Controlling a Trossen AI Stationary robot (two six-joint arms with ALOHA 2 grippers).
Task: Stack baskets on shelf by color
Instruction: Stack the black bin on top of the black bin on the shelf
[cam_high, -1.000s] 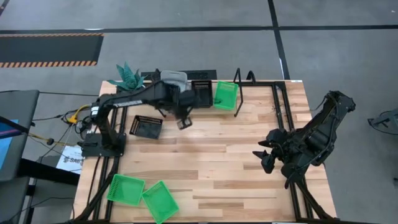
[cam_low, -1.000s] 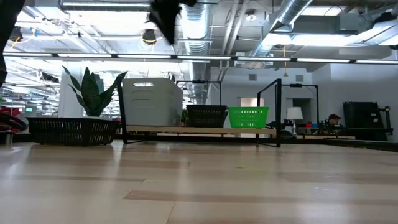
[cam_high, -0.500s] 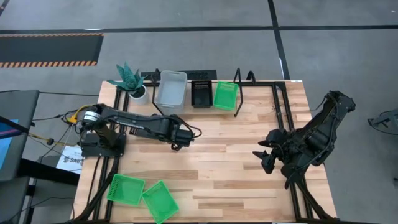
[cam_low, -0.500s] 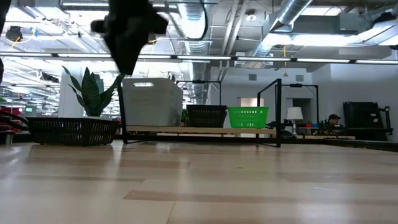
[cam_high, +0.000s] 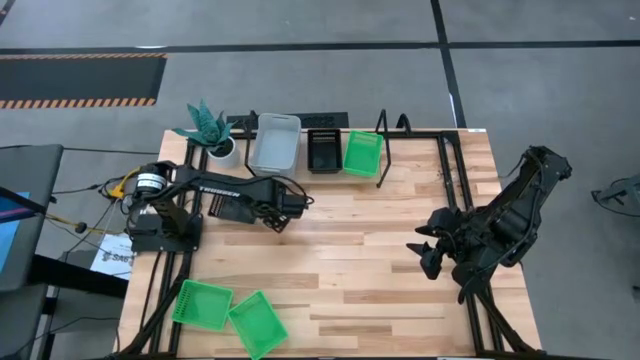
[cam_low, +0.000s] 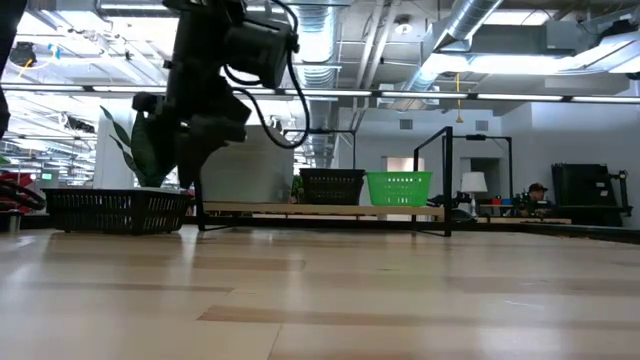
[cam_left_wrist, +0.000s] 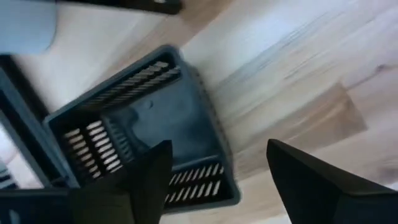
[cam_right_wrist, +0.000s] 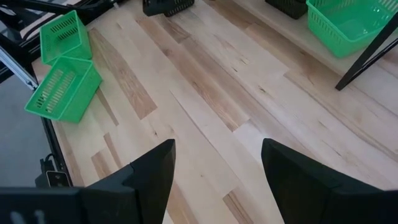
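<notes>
Swung down from the shelf (cam_high: 400, 170), now over the loose black basket (cam_left_wrist: 140, 146)

Left gripper (cam_left_wrist: 214, 180) fingers wide, empty; basket at centre-left of the high view, ready for picking; right gripper (cam_right_wrist: 214, 162) parked open

Three green baskets (cam_high: 362, 153), two black baskets (cam_high: 323, 150), one grey-white basket (cam_high: 275, 142), one plant pot (cam_high: 222, 150)

left arm (cam_high: 215, 190): black jointed links, thin black cable looping beside the wrist, silver round cap at the base joint
left arm base: boxy black housing
right arm (cam_high: 495, 230): matte black, bulky links
fingers (cam_right_wrist: 146, 174): dark, flat, angular
</notes>
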